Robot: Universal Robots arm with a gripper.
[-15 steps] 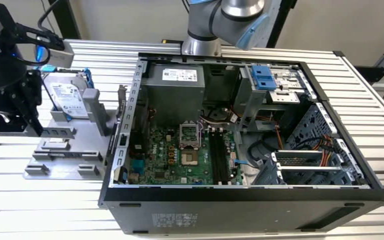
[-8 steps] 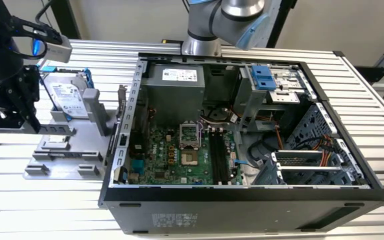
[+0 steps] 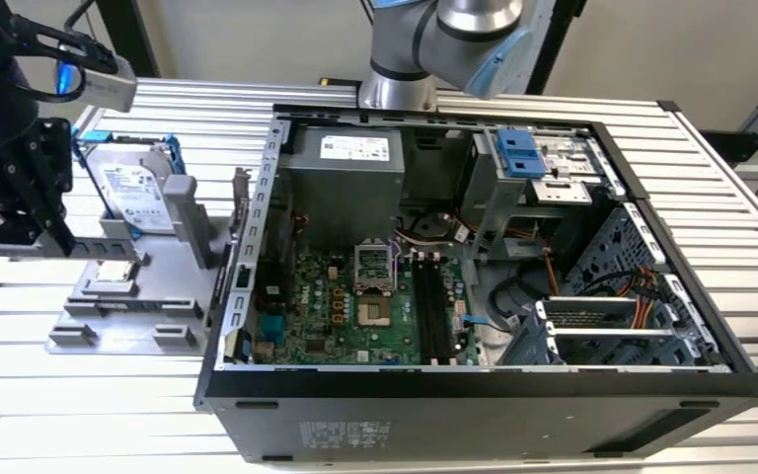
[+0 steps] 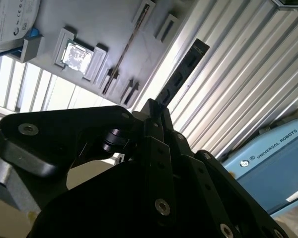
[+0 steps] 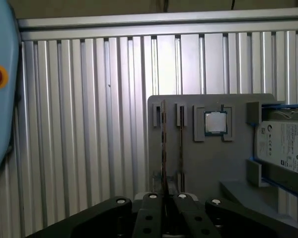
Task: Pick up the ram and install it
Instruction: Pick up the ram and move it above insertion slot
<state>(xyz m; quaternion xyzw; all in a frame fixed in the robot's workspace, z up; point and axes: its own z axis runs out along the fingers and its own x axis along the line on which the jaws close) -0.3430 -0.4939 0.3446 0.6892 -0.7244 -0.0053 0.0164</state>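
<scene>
One pincer (image 4: pixel 156 106): mine, black and hard, with round screw heads. It is closed tight on the ram (image 4: pixel 181 79).
Ram: a long, thin, dark stick with a row of little black blocks on its flat side. In the second wrist view it pokes out of my pincer at a slant, over the counter (image 4: pixel 238 64) and just beside the holder (image 4: pixel 104 29). It is well apart from the computer case (image 3: pixel 485 405).
Counter: silver metal with long, straight ribs.
Holder: gray, dull and flat, with small raised blocks. It sits on the counter at the exterior view's left.
Hard drive (image 3: pixel 129 188): a silver box with blue rails, propped up in the holder. It has a white sticker with small print.
CPU chip (image 5: pixel 215 122): small, square and shiny silver, lying in a square pocket of the holder.
Computer case: a big black box with its side open, in the middle of the exterior view. Inside is a green board (image 3: pixel 340 316) full of tiny parts, and a gray metal box (image 3: pixel 352 188) with a white printed sticker.
Blue box (image 5: pixel 2 124): light blue, smooth and rounded, with a round red button. Dark writing shows on it in the second wrist view.
</scene>
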